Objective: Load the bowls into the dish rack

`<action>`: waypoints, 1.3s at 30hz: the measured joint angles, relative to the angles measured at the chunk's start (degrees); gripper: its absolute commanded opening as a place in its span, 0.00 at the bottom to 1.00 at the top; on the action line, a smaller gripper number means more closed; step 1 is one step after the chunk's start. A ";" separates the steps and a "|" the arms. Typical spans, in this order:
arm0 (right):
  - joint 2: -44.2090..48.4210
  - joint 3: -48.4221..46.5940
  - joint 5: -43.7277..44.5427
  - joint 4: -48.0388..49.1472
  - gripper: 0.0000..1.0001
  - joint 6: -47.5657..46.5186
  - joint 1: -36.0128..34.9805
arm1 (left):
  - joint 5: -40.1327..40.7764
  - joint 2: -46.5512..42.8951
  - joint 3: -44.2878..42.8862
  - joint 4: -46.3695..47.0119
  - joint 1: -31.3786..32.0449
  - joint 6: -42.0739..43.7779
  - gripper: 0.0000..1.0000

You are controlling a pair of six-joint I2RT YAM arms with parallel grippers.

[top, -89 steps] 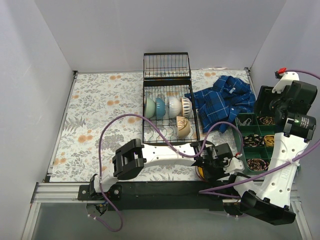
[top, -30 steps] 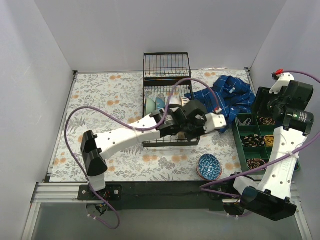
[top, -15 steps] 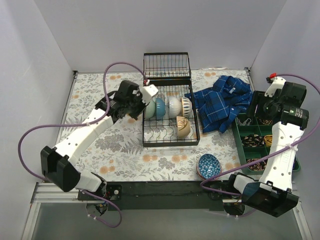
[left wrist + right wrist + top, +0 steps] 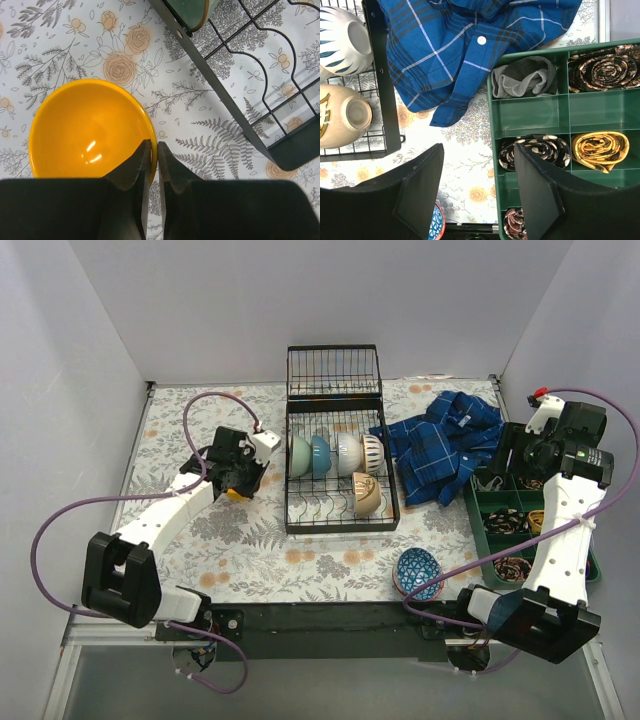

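Observation:
The black wire dish rack [image 4: 294, 502] stands at the table's middle back and holds several bowls on edge, among them a green one [image 4: 299, 455] and a beige one [image 4: 366, 494]. My left gripper [image 4: 240, 477] is left of the rack, shut on the rim of a yellow bowl [image 4: 85, 131], seen in the top view [image 4: 236, 495]. I cannot tell whether the bowl touches the cloth. The rack's left edge [image 4: 235, 107] shows in the left wrist view. A blue patterned bowl [image 4: 418, 573] sits upright at the front right. My right gripper [image 4: 478, 148] is open and empty, high above the right side.
A blue plaid shirt [image 4: 445, 440] lies right of the rack. A green compartment tray [image 4: 480, 502] with rolled ties stands at the far right; it also shows in the right wrist view [image 4: 530, 116]. A floral cloth [image 4: 190, 430] covers the table.
My left arm has carried the yellow bowl from the front right across the rack and has now drawn back left and nearer, away from the rack's left edge. The right arm came down, barely shifting sideways.

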State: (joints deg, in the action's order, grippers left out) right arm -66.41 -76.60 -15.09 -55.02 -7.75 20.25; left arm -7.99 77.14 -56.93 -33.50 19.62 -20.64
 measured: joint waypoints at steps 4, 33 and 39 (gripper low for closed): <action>0.00 0.02 0.09 0.02 0.67 -0.17 0.00 | 0.15 2.05 3.17 3.93 0.02 -0.35 0.00; 4.13 5.46 -0.04 1.09 0.67 -1.27 -0.02 | 9.07 5.92 5.09 2.36 0.00 1.55 0.00; 4.57 5.46 0.15 1.05 0.67 -1.53 -0.02 | -0.42 5.03 -11.19 -8.15 0.00 -3.37 0.00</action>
State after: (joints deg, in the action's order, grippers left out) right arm -61.84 -71.13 -14.94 -53.98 -9.28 20.23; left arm -8.40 82.17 -68.12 -41.65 19.62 -24.01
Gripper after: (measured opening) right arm 0.674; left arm 0.054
